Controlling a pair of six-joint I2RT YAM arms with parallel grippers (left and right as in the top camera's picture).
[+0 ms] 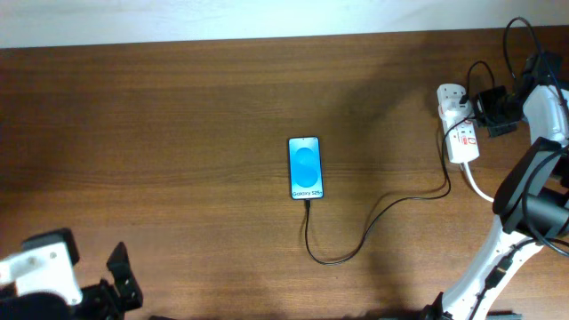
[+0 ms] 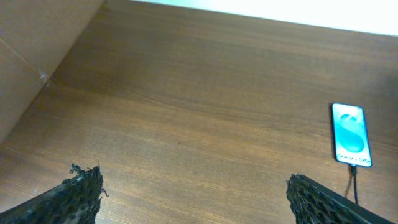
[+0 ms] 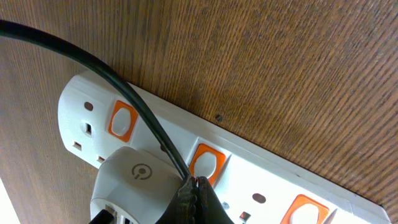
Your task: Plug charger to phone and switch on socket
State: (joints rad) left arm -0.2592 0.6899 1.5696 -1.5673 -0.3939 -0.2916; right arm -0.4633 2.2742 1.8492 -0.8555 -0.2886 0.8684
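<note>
Right hand [image 3: 196,190] closed, fingers [image 3: 205,208] pressed together, nothing between them. Tips down on the socket [image 3: 261,177], right at the edge of an orange switch [image 3: 207,163]; contact with it not clear enough to call. Just beside the tips, a white adapter [image 3: 134,180] seated in the socket. Beyond the adapter, a second orange button of the same kind; on the opposite side of the tips, a third. Slanting over the socket and down to the tips, a black cable [image 3: 93,62]; impossible to tell whether charger or arm wiring. Beneath everything, a brown wood-grain surface [image 3: 298,74].

Farther out from the right hand, seen from overhead: charger [image 1: 356,242] trailing away from the socket end, sagging in a loose loop across the surface, then up to the bottom edge of the phone [image 1: 305,168]. Plug end right at that edge. Phone flat, screen up and lit bright blue, well apart from the right hand, far out beyond its fingertips.

Left hand [image 2: 196,196] wide open and empty, fingers spread above bare surface, touching nothing. Ahead of it and off to its right, well apart, the phone with the charger at the edge nearest the hand. Between this hand and the phone, only wood grain.
</note>
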